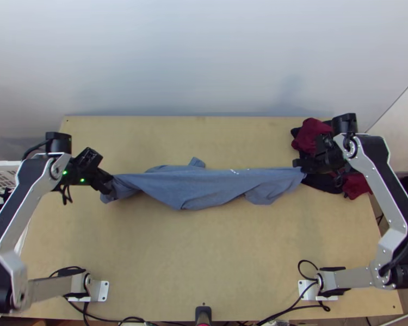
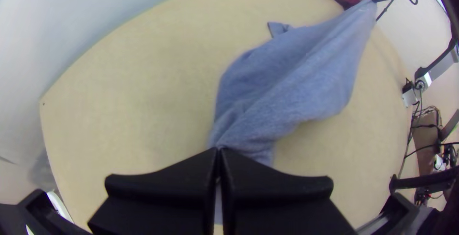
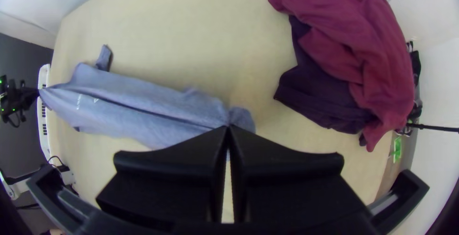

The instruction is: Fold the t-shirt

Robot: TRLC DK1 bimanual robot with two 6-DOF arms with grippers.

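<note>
Your left gripper (image 1: 108, 186) and right gripper (image 1: 300, 164) each pinch 1 end of the blue t-shirt (image 1: 206, 187), stretched lengthwise between them

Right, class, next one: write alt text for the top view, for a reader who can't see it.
A blue t-shirt is stretched into a long, bunched strip between a robot's left gripper and right gripper, across a light wooden table. Dark red and black clothes lie heaped by the table's far right corner.

The blue-grey t-shirt (image 1: 204, 187) lies bunched lengthwise, stretched across the table (image 1: 204, 255).
</note>
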